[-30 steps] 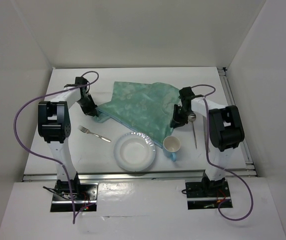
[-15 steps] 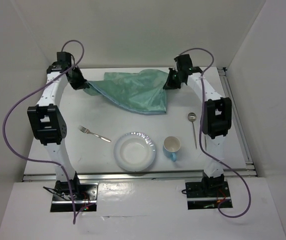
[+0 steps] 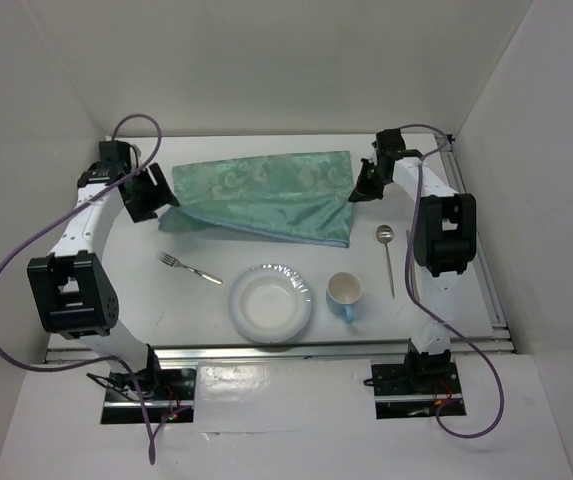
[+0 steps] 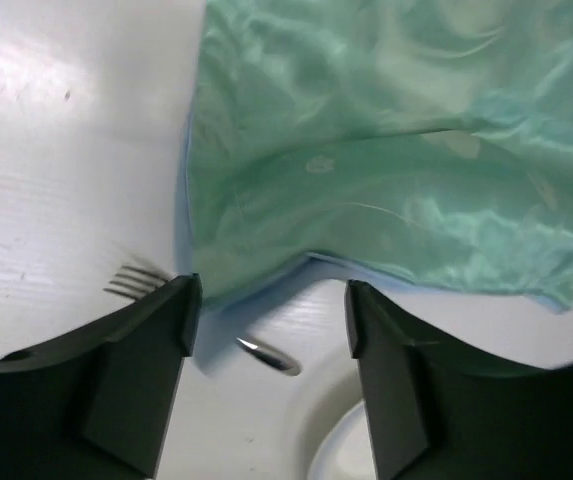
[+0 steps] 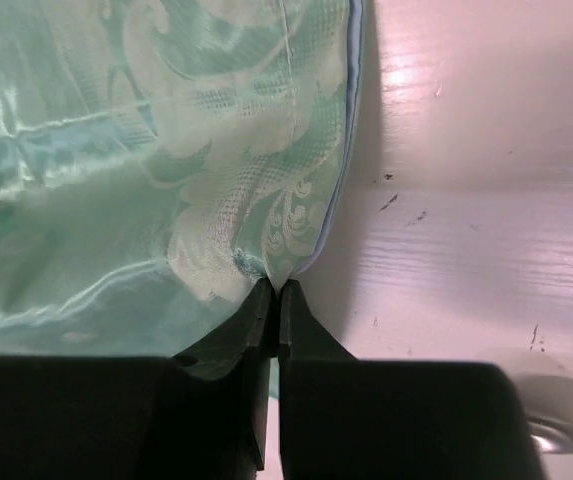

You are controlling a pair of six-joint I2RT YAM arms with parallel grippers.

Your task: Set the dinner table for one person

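White surface [image 3: 136, 290] fills the middle of the top view, metal rail along its lower edge. A green-teal cloth [image 3: 266, 195] is spread across the upper centre, one long fold running left to right. The left tool [image 3: 151, 195] sits at the cloth's left edge. In the left wrist view this tool [image 4: 266, 300] is released: fingers wide apart, the cloth's edge [image 4: 366, 180] just above the gap, not pinched. The right tool [image 3: 364, 185] is at the middle of the cloth's right edge. The right wrist view shows it [image 5: 274, 290] clenched on the cloth's blue-trimmed hem [image 5: 216, 150], fingertips pressed together with fabric between. Below the cloth, left to right: fork [image 3: 188, 267] lying angled, white plate [image 3: 306, 295] with a bluish rim, blue mug [image 3: 345, 292] just off the plate's right side, spoon [image 3: 388, 255] lying lengthwise with its bowl end up. Cannot tell whether the pinched edge is off the surface
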